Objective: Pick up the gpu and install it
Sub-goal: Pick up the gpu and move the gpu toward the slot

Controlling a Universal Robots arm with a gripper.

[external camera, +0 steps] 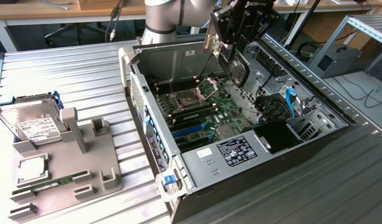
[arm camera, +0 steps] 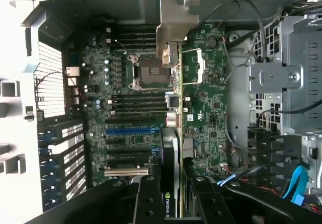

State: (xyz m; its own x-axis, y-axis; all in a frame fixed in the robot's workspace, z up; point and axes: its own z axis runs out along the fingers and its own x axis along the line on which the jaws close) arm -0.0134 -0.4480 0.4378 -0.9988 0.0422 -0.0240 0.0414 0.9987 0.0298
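Holding the gpu (external camera: 238,70) up over the open case (external camera: 241,182).
The tool (external camera: 236,39) is clamped on it, edge down, so it can meet the board (arm camera: 211,98).

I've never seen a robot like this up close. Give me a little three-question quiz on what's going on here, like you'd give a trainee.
1. True or false: the gripper holds the gpu over the open computer case.
2. Where is the hard drive?
A) inside the case
B) outside the case, at the exterior view's left
C) in the gripper
3. Fill in the blank: in the wrist view, the gpu is seen edge-on over the motherboard, with its silver metal end ____ at the far end from the gripper.

Key: 1 true; 2 B; 3 bracket.
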